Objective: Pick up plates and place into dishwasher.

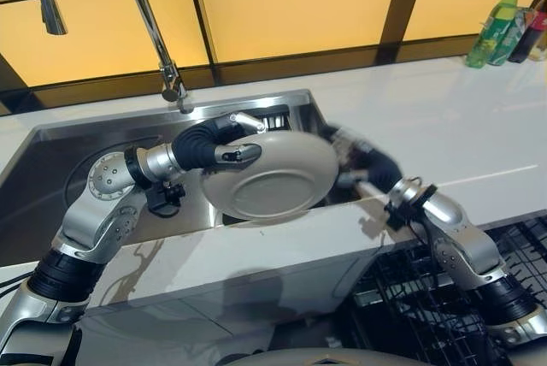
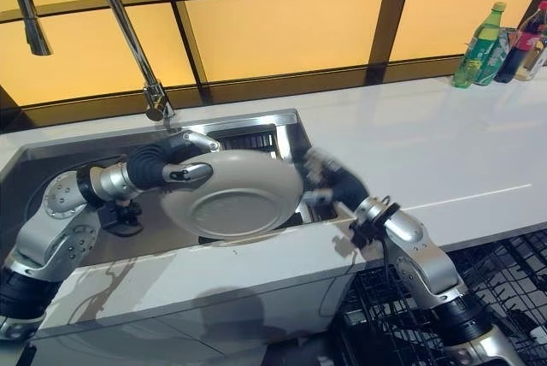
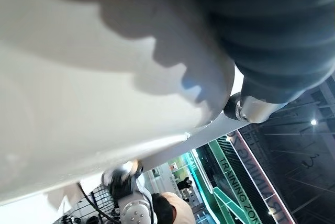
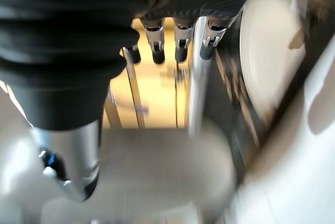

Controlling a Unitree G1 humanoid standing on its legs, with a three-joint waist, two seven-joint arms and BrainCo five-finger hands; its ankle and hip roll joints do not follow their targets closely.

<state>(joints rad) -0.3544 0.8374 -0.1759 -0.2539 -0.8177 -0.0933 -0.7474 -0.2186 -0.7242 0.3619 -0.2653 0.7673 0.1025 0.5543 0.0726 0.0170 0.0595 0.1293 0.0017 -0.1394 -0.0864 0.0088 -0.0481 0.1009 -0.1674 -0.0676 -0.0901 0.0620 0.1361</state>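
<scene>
A grey-white plate (image 1: 273, 180) hangs tilted over the right part of the sink, its underside facing me. My left hand (image 1: 224, 145) is shut on the plate's left rim, thumb across the underside and fingers behind it. In the left wrist view the plate (image 3: 78, 77) lies right against the hand's dark cover (image 3: 272, 35). My right hand (image 1: 355, 156) is blurred at the plate's right edge, above the sink's front corner. In the right wrist view its fingers (image 4: 180, 41) hang straight, with the plate (image 4: 267, 51) beside them and nothing held.
The steel sink (image 1: 68, 152) has a tall curved faucet (image 1: 145, 15) behind it. White countertop (image 1: 444, 126) runs to the right, with bottles (image 1: 496, 24) at the far corner. The open dishwasher's black wire rack (image 1: 427, 298) sits below the counter at lower right.
</scene>
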